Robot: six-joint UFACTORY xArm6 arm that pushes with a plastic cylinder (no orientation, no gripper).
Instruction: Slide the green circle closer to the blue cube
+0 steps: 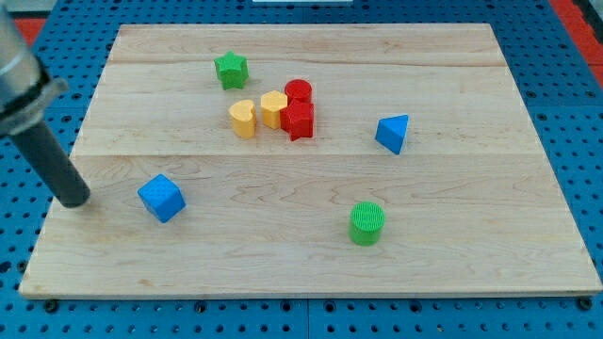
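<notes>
Nearest you, toward the view's bottom, the green circle (367, 223) stands on the wooden board (283, 273), right of centre and well apart from every other block. Look left and a little farther back and you find the blue cube (161, 198), sitting near the board's left edge with one corner turned toward you. Just beside it on the view's left is my tip (73, 200), the lower end of the dark rod, which slants up and away to the view's top-left corner; the tip rests close to the board's left edge, near the cube but with a gap of bare wood between them, and far across the board from the green circle. You have no hand to read here: the rod is plain, with nothing that opens or closes, and it has hold of nothing. Farther back, on the right, a blue triangular block (393, 133) stands alone. Beyond the middle a tight cluster gathers: a yellow heart (243, 119) at its left, a second yellow block (273, 108) touching it, its shape hard to make out, possibly a hexagon, then a red star (299, 121) with a red cylinder (298, 92) just behind it. Farthest back, a green star (231, 70) sits apart, up and left of the cluster.
</notes>
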